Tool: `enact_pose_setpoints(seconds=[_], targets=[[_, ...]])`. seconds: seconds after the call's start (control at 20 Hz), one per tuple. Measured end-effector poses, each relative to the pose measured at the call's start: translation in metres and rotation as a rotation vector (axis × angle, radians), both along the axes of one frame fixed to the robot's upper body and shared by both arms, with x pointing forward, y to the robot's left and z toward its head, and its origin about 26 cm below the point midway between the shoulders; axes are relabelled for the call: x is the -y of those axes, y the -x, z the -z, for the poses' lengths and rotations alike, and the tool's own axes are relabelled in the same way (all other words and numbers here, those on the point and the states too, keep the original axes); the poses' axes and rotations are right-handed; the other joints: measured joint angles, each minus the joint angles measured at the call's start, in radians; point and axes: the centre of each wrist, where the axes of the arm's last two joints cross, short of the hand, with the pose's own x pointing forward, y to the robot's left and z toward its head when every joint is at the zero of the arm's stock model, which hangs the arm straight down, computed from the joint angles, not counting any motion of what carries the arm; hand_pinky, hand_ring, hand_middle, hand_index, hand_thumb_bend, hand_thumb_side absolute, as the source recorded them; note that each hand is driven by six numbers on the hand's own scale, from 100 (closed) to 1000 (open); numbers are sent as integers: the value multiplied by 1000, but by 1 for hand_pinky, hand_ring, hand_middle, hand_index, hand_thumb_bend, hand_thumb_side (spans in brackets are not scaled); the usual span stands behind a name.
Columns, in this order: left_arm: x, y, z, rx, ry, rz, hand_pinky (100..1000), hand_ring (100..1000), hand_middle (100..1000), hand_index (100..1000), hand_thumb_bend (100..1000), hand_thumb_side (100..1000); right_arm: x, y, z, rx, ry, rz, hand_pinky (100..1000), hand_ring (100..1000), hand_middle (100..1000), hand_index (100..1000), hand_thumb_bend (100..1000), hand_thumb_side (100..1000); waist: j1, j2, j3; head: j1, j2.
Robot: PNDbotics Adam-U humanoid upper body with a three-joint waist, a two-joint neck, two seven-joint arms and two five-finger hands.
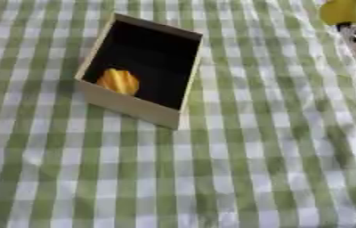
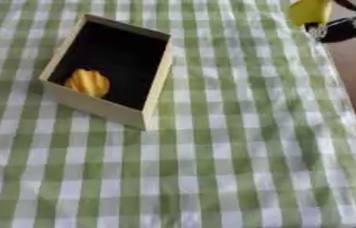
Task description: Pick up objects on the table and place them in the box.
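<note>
The box [image 1: 127, 106] sits on the green checked cloth [image 1: 251, 169] with a ridged orange-yellow thing [image 1: 118, 81] already in its near corner. The right hand [image 2: 338, 29] is up in the far right corner with a yellow object [image 2: 310, 10] against it (can't tell how its fingers sit).

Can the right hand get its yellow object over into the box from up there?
Probably yes: the right hand holds the yellow object at the upper right, and only bare checked cloth lies before the open box.

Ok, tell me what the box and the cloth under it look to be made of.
The box looks like pale wood or stiff card: flat, matte, straight-edged walls round a dark inside. I cannot tell which. The cloth looks like woven fabric, green and white checks, matte, with soft ripples.
</note>
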Motion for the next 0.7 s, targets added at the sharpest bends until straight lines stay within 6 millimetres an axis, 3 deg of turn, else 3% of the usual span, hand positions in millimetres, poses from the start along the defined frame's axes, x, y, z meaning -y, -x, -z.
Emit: enact_pose_setpoints(seconds=[0.3,0.5,0.7], targets=[[1,0,-2,11,2,8,653,770,755,847,291,566,-95,30,-40,54,111,-336,748,684,503,653,100,120,-6,-23,10,-12,5],[1,-1,-4,29,10,11,658,771,757,847,303,551,-153,37,-46,28,154,-523,747,685,507,656,100,123,-9,-32,23,-20,12],[-3,-1,-6,54,35,-8,661,771,756,847,316,538,-195,38,-44,12,189,-630,741,687,515,659,100,142,-12,-43,31,-28,17]])
